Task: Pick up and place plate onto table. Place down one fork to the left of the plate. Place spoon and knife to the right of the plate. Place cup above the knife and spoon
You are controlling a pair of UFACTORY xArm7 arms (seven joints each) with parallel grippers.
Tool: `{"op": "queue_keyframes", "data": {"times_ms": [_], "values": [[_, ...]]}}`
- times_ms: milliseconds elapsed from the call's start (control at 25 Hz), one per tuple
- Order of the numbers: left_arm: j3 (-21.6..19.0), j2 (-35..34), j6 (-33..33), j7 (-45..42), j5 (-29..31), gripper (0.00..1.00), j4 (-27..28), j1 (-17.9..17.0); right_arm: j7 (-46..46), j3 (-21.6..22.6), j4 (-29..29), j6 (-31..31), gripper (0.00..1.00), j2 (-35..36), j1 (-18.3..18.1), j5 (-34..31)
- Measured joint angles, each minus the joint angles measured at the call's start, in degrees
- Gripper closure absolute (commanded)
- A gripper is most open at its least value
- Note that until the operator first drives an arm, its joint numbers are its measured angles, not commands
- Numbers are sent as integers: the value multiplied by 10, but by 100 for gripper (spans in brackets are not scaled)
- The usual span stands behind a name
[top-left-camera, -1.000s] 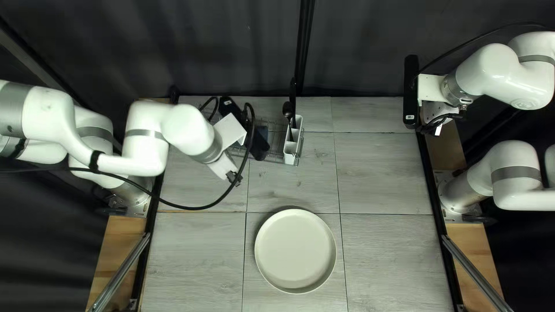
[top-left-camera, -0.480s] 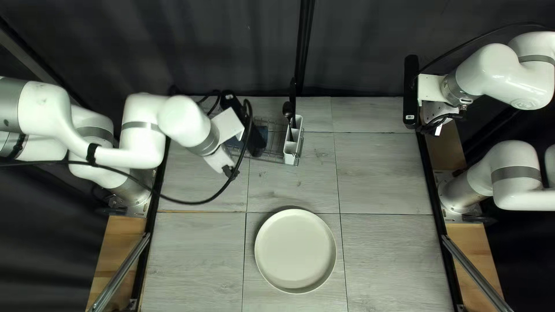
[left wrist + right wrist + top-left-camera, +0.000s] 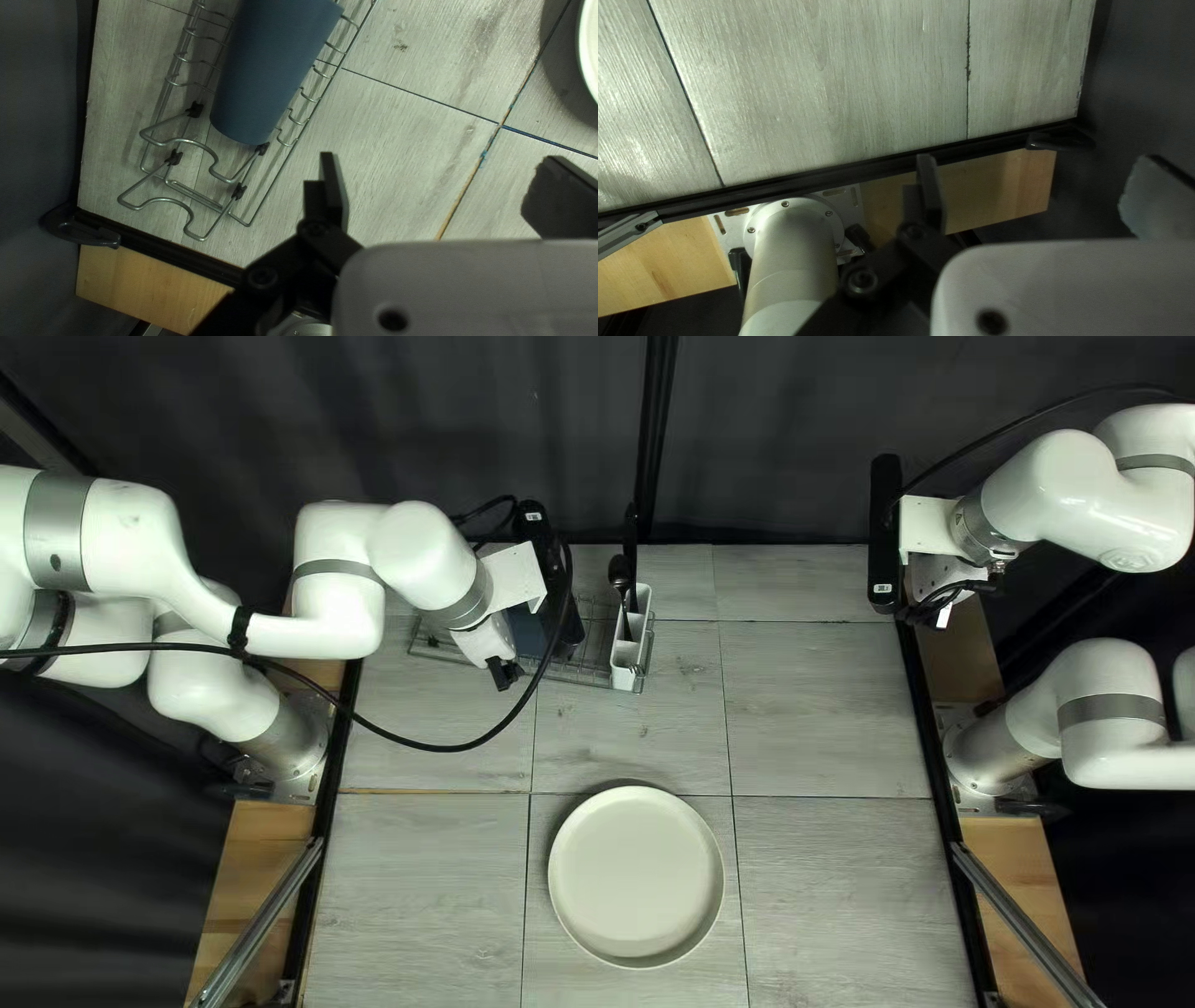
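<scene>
Site appears to be a robotics lab or test cell. A white jointed arm [image 3: 336, 591] is mounted at the left edge of the table [image 3: 822, 709], and a second white arm [image 3: 1064, 504] at the right. The right wrist view shows a slotted metal plate [image 3: 851, 213] with a bolted round base on wooden board [image 3: 996, 190]. A dark curtain [image 3: 772, 436] closes the far side; metal struts [image 3: 268, 927] flank the near end.
</scene>
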Motion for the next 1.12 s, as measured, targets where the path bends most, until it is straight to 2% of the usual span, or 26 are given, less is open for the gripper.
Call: {"op": "queue_keyframes", "data": {"times_ms": [120,360,560,760,1120], "values": [[22,-1,-20,55,13,0,-13,2,0,0,0,0,0,0,0,0],[96,1,-89,221,43,0,-51,9,0,0,0,0,0,0,0,0],[144,41,-157,309,51,0,-71,13,0,0,0,0,0,0,0,0],[174,115,-204,349,37,0,-60,13,0,0,0,0,0,0,0,0],[189,203,-257,374,-6,0,-49,3,0,0,0,0,0,0,0,0]]}}
